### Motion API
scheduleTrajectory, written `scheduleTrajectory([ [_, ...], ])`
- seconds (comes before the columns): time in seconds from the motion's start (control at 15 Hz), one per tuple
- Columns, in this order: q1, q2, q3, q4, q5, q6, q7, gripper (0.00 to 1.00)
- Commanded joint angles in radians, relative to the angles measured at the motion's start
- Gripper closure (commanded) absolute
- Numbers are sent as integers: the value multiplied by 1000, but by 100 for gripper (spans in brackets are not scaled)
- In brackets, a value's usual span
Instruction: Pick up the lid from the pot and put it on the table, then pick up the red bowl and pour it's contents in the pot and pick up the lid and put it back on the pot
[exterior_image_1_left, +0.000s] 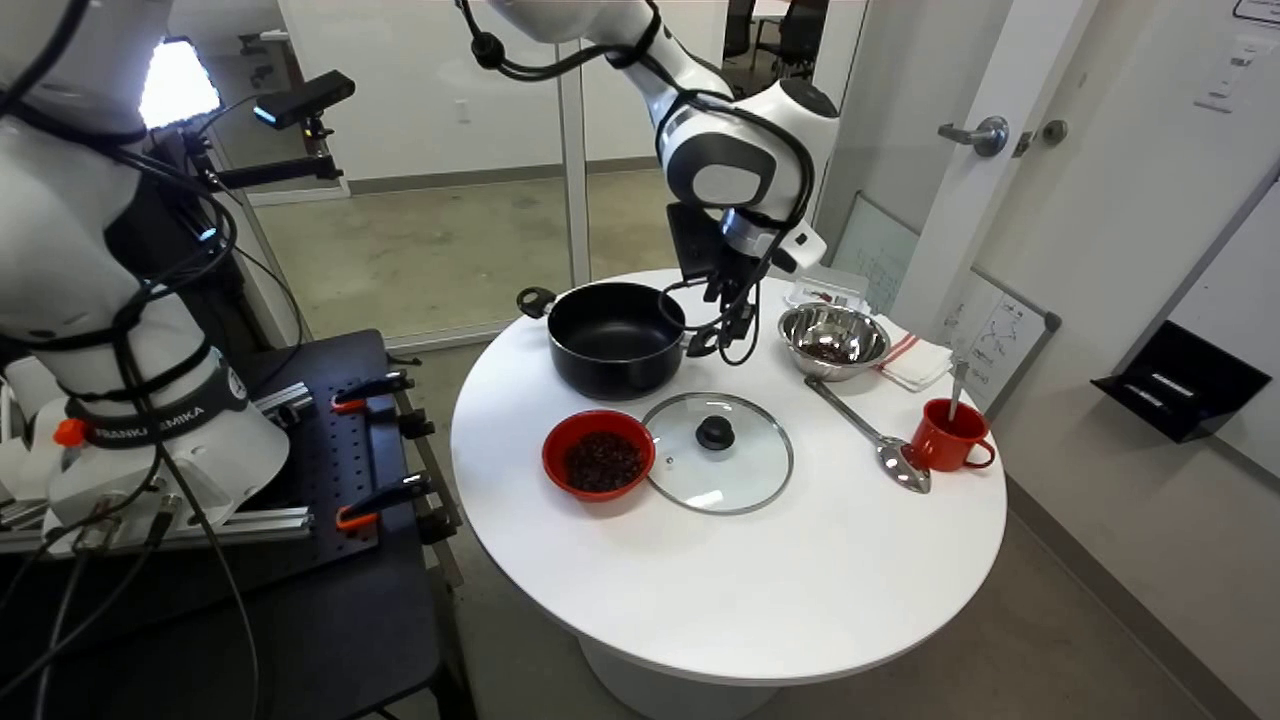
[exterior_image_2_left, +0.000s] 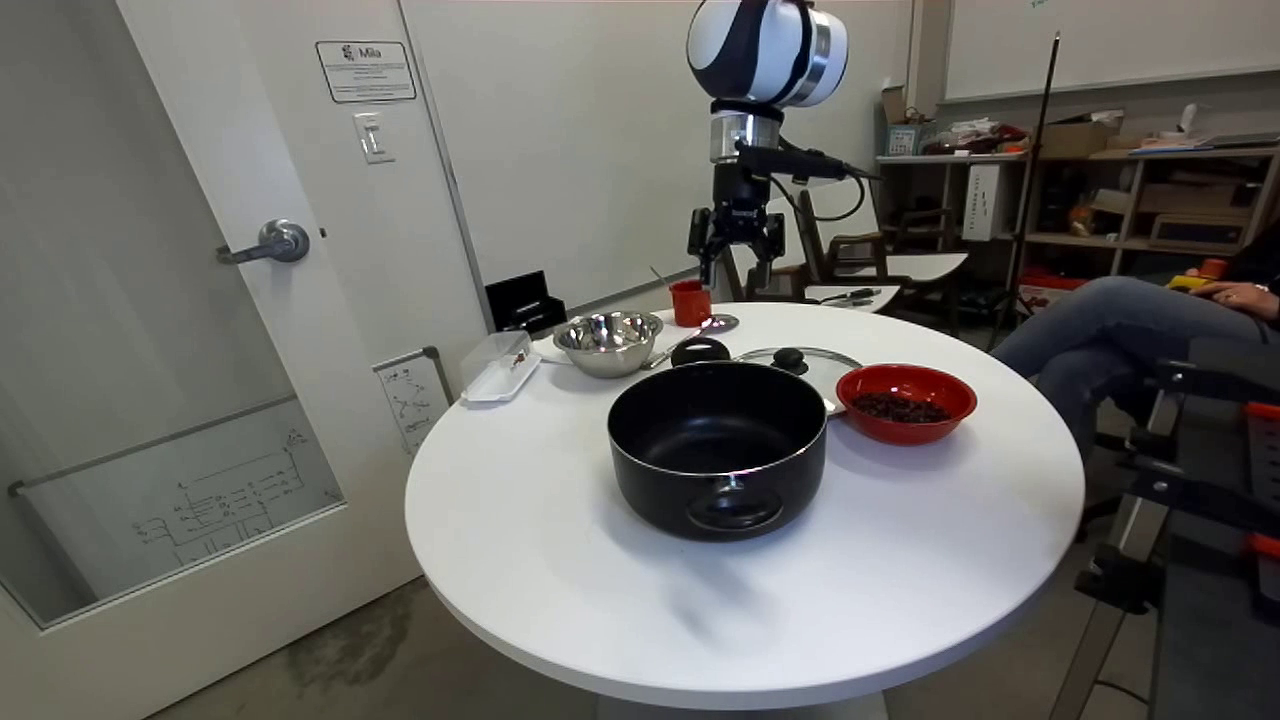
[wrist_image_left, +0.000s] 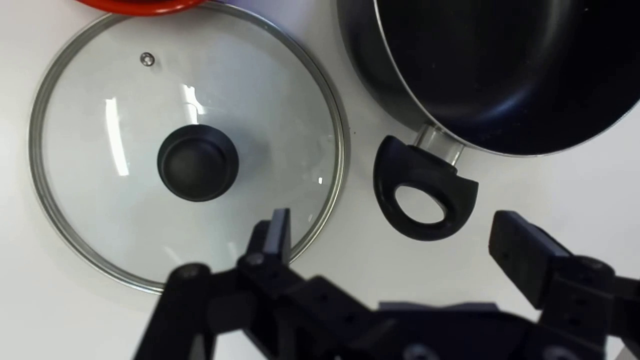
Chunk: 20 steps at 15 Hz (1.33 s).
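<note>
Your table (exterior_image_2_left: 560, 590) is round and white. On it the black pot (exterior_image_1_left: 612, 372) stands upright and uncovered; in the wrist view one handle (wrist_image_left: 419, 174) shows between your fingers (wrist_image_left: 276, 235). The lid (exterior_image_1_left: 717, 468) lies flat on the table just beside the pot, knob (exterior_image_1_left: 715, 432) up. Your gripper (exterior_image_2_left: 736, 274) hangs above the table, pointing down, its jaws spread wide and holding nothing; in the wrist view one finger shows in front of the lid's rim. The red bowl (exterior_image_2_left: 905, 433) sits upright right beside the lid; from the wrist its rim hides a little of the lid's edge, and whether the two touch you cannot tell. The steel bowl (exterior_image_1_left: 837, 372) stands upright near the pot, a dark patch in its bottom too small to make out. Your spoon (exterior_image_1_left: 903, 468) lies on the table, running from beside the steel bowl to close by the mug (exterior_image_1_left: 942, 440). The mug is upright, with a utensil (exterior_image_1_left: 957, 384) tilted in it. Dark bits (exterior_image_1_left: 603, 462) cover the bottom of the red bowl.
</note>
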Motion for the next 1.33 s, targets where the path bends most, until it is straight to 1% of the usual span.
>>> scheduleTrajectory([
  [0.0,13,-38,-15,-37,-7,23,19,0],
  [0.2,7,-117,-26,-137,-1,76,13,0],
  [0.33,5,-182,-36,-224,-5,110,7,0],
  [0.53,13,-281,-50,-354,-23,133,-3,0],
  [0.67,18,-333,-54,-422,-40,128,-11,0],
  [0.8,20,-344,-59,-451,-67,123,-22,0],
  [0.93,14,-327,-66,-460,-77,159,-19,0],
  [1.13,-16,-280,-75,-450,-42,203,-28,0],
  [1.27,-46,-250,-78,-436,-8,213,-40,0],
])
